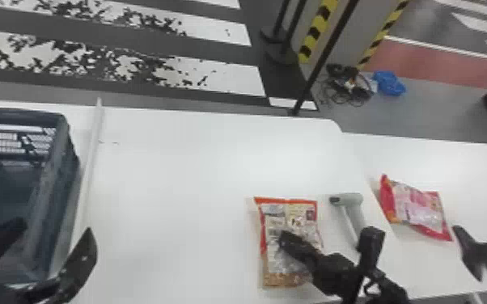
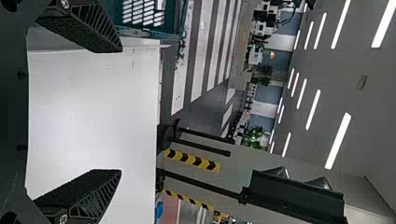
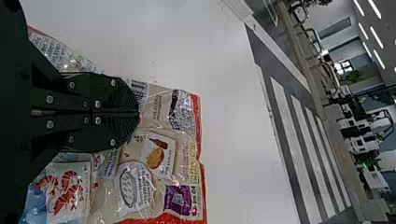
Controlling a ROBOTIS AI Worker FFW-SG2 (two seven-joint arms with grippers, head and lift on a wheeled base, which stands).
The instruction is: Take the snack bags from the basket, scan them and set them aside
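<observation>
In the head view my left gripper (image 1: 48, 252) is at the right wall of the dark basket (image 1: 58, 161), fingers wide apart. The left wrist view shows that gripper (image 2: 122, 109) open with nothing between its fingers. My right gripper (image 1: 284, 237) is over the orange-edged snack bag (image 1: 289, 220), which lies flat on the table. In the right wrist view the gripper (image 3: 139, 113) has its fingers pressed together above the bag's printed face (image 3: 187, 154). A pale grey scanner (image 1: 354, 212) lies right of this bag, and a red and pink snack bag (image 1: 418, 206) lies farther right.
A raised white strip (image 1: 91, 161) runs along the white table (image 1: 182, 169) beside the basket. At the right stands a black forked object (image 1: 481, 250). Beyond the table's far edge are a black post (image 1: 323, 60) and a striped barrier (image 1: 317, 30).
</observation>
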